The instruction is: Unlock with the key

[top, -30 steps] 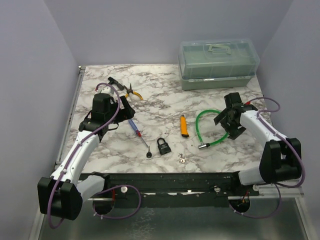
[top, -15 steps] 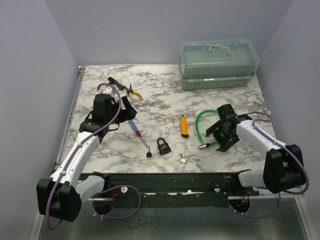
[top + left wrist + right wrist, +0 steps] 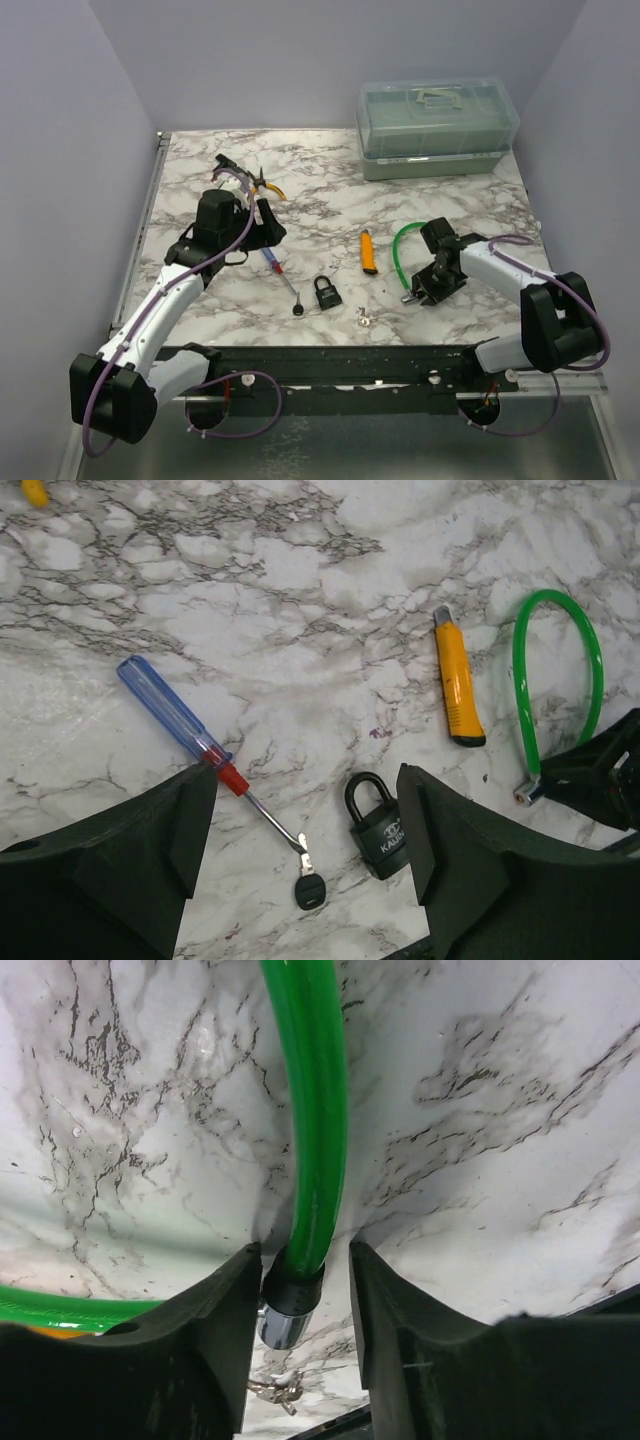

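A black padlock (image 3: 326,292) (image 3: 380,830) lies near the table's front edge. A tiny silver key bunch (image 3: 364,318) (image 3: 275,1390) lies to its right. A separate black-headed key (image 3: 298,308) (image 3: 308,885) lies at the screwdriver's tip. My left gripper (image 3: 262,228) (image 3: 305,810) hovers open above the screwdriver and padlock, holding nothing. My right gripper (image 3: 425,290) (image 3: 305,1290) sits low on the table, closing. Its fingers straddle the metal-capped end of a green cable lock (image 3: 398,255) (image 3: 305,1140), and the left finger touches the cap.
A blue-and-red-handled screwdriver (image 3: 272,262) (image 3: 185,725) lies left of the padlock. A yellow utility knife (image 3: 368,251) (image 3: 455,685) lies between padlock and cable. Yellow-handled pliers (image 3: 262,184) are behind my left arm, and a translucent toolbox (image 3: 437,127) stands at the back right.
My right gripper has moved left and towards the front edge, dropping over the cable lock's metal end. My left gripper has shifted slightly right.
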`<state>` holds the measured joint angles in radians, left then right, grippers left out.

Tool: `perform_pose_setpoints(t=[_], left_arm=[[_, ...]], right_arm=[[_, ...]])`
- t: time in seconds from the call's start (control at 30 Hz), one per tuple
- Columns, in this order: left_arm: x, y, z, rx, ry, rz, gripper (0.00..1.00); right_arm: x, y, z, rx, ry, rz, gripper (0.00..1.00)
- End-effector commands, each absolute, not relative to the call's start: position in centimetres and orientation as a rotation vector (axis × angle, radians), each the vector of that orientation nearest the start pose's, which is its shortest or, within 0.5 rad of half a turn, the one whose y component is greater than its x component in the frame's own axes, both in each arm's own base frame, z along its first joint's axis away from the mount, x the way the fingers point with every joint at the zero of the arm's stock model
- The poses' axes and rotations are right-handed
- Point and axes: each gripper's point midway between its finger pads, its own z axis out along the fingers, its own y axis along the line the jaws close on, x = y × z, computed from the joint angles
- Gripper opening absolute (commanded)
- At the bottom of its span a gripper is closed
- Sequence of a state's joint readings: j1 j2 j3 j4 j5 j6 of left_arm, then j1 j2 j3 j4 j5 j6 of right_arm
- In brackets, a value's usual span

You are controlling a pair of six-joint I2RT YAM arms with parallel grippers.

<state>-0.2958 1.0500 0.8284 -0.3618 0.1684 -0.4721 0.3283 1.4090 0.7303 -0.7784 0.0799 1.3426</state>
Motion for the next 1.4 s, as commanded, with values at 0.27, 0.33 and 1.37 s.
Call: perform_pose_setpoints(t=[0.27,0.33,1.37], left_arm=[[24.0,-23.3,18.5,0.388,2.236,-0.837,0.79],[22.7,-25.1,18.0,0.463,2.245,-0.839,0.79],[12.6,-37.7,5.2,1.471,2.258,-0.465,0.60]], right_arm=[[22.9,6.9,2.5,1.319,2.476,-0.072,0.15],[23.1,6.5,3.2,1.299,2.452,-0.082,0.13],[21.4,1.7,8.5,1.210,2.239,-0.192,0.00]])
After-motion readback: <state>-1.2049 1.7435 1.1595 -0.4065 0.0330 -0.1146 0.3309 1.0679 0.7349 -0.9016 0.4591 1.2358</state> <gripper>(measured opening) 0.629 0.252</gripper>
